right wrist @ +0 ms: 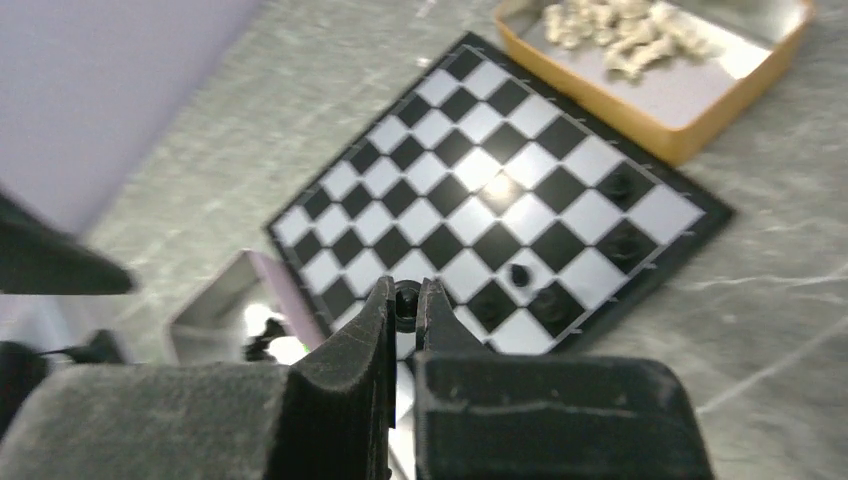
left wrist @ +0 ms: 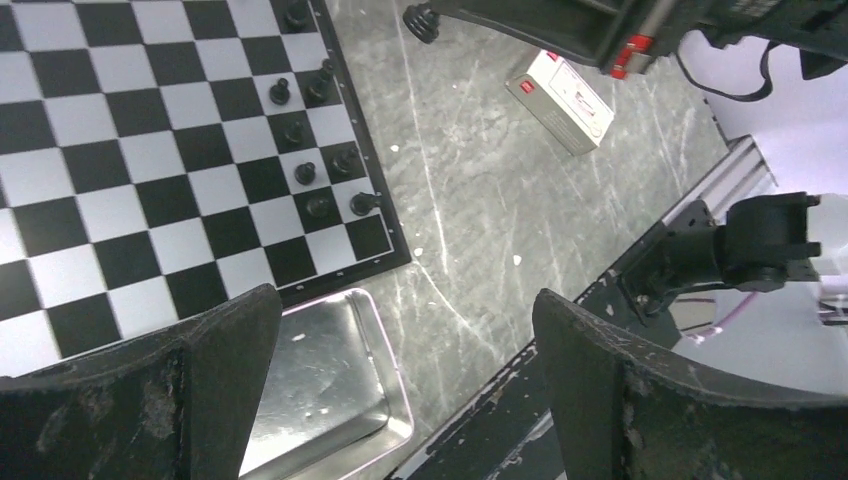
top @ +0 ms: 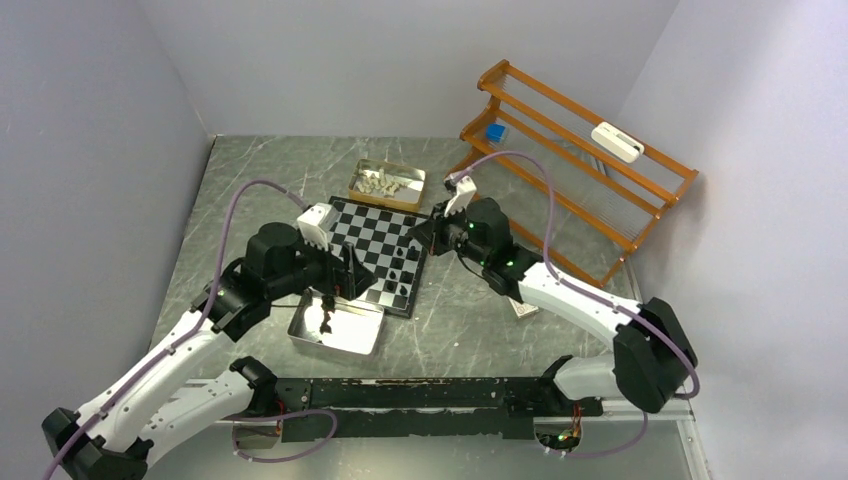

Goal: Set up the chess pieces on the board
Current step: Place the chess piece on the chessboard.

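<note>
You have two pincers, one board and two trays. Your left pincer (left wrist: 405, 325) gapes wide above the board's near corner and the silver tray (left wrist: 350, 410). Your right pincer (right wrist: 404, 290) is clamped on one black piece (right wrist: 405, 303) above the board (right wrist: 480, 190); you cannot tell its tilt. Eight black pieces (left wrist: 306, 172) stand upright in two rows along one board edge. The cream pieces (right wrist: 620, 30) lie heaped in the orange tray (right wrist: 690, 140), too jumbled to count. The board sits skewed on the surface (left wrist: 500, 200).
</note>
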